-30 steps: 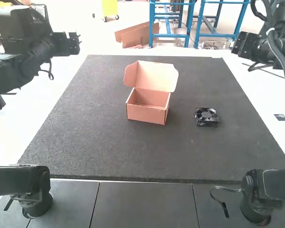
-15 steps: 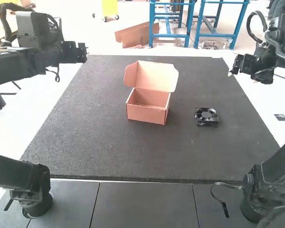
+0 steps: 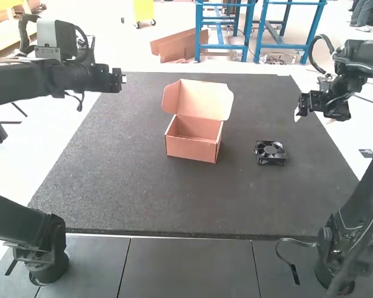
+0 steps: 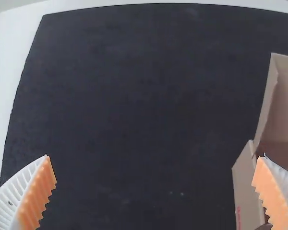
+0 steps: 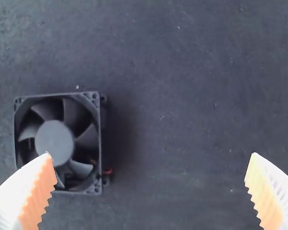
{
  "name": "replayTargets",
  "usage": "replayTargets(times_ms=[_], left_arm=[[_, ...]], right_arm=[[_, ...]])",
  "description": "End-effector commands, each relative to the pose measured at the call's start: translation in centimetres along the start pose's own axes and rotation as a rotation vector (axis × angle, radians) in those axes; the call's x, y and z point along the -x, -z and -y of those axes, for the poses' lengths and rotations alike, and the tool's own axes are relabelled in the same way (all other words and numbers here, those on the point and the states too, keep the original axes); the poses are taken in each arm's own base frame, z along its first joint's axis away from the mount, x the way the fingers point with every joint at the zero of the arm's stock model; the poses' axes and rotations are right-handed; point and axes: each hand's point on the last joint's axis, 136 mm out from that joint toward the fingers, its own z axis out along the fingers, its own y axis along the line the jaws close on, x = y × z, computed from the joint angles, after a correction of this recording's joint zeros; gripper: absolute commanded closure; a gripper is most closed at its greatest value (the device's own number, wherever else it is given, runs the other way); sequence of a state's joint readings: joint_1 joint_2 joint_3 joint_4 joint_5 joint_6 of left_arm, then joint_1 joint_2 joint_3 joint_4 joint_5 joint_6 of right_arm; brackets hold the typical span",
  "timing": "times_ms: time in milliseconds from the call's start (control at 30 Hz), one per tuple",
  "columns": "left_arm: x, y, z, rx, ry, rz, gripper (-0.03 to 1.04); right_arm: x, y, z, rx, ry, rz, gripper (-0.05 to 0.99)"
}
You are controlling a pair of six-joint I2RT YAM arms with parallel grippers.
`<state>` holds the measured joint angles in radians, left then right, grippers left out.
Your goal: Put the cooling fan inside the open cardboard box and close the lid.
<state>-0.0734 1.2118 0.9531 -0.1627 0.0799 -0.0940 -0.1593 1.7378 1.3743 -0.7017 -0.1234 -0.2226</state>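
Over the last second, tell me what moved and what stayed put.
The left gripper swung in from the table's far left corner toward the box. The right gripper came down and inward, and now hangs above the mat just beyond the fan. Both are open, and nothing was grasped or released. The box, with its lid up, and the fan stayed where they were.

L gripper [image 3: 117, 80] has swung in from the left edge and is now over the mat [image 3: 112, 167], nearer the cardboard box [image 3: 194, 139]. R gripper [image 3: 300, 104] has dropped and come inward (from off the far-right corner), closer to the cooling fan [image 3: 270, 152].
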Motion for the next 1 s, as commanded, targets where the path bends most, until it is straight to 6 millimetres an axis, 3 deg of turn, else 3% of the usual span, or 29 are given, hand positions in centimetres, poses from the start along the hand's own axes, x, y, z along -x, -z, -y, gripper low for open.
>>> replayTargets(times_ms=[0,233,600,967], left_arm=[[1.2,0.0,1.4,-0.039,-0.019,0.02,0.04],[0.4,-0.7,3.2,-0.06,-0.038,-0.008,0.04],[0.7,-1.2,3.0,-0.04,-0.012,0.006,0.04],[0.7,-1.2,3.2,-0.046,-0.016,0.005,0.04]], right_arm=[[0.4,-0.6,1.1,-0.041,0.036,-0.016,0.03],[-0.3,-2.7,1.1,-0.023,0.037,-0.074,0.03],[-2.9,-5.0,-0.3,0.075,0.046,-0.185,0.03],[-2.4,-7.3,-1.1,0.117,0.043,-0.215,0.03]])
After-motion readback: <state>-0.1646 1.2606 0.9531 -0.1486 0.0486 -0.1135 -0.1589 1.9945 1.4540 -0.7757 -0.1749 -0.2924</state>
